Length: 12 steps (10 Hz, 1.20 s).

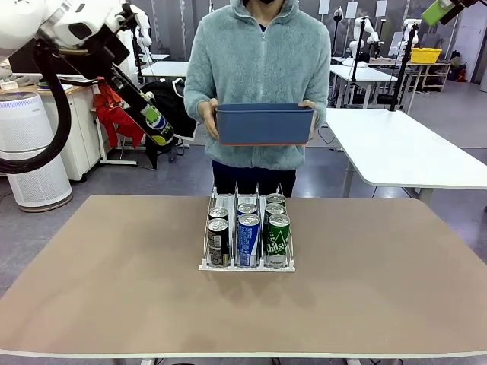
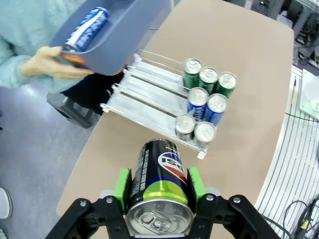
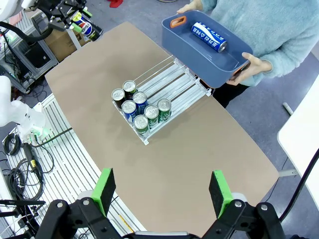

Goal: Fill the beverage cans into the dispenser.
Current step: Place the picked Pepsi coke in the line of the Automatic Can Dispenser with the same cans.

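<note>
A dark can is gripped in the left claw; the dispenser, with seven cans loaded, is seen at 1 o'clock.

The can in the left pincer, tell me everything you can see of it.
The can is slim, dark metal with a red, white and blue logo, a lime-green band and a silver top with pull tab. The left pincer is shut on it, green pads pressing opposite sides near the top. It hangs tilted in the air, touching nothing else.
</note>
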Each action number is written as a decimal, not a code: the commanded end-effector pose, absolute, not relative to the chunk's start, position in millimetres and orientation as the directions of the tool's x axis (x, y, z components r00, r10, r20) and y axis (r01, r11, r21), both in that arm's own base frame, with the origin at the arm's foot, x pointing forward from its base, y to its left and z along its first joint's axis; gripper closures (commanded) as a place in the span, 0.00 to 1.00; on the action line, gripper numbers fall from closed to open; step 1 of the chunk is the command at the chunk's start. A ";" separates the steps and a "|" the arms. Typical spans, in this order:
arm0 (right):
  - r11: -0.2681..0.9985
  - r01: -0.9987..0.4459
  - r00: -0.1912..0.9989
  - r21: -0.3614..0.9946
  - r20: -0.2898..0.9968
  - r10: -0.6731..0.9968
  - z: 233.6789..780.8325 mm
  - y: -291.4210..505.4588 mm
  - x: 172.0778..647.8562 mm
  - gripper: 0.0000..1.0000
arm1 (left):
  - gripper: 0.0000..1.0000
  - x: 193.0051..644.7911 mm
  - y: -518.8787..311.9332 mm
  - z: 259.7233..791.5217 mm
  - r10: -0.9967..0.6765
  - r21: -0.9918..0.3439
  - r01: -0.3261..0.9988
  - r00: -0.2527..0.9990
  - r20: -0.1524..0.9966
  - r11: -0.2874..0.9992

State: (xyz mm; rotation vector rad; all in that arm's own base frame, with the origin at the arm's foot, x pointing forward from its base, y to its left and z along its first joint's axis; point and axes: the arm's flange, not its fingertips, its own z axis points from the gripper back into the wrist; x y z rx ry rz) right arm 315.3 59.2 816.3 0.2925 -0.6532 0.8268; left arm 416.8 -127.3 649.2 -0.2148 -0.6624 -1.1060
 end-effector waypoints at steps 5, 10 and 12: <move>0.644 -0.765 0.494 -0.003 0.639 0.590 813.0 59.6 313.2 0.00 | 0.42 399.0 -189.5 606.8 -0.870 0.133 0.951 0.191 0.455 0.278; 0.644 -0.765 0.494 -0.003 0.639 0.590 813.0 59.6 313.2 0.00 | 0.42 396.7 -195.3 601.9 -0.872 0.118 0.958 0.184 0.454 0.263; 0.644 -0.765 0.494 -0.003 0.639 0.590 813.0 59.6 313.2 0.00 | 0.42 396.7 -195.3 601.9 -0.872 0.118 0.958 0.184 0.454 0.263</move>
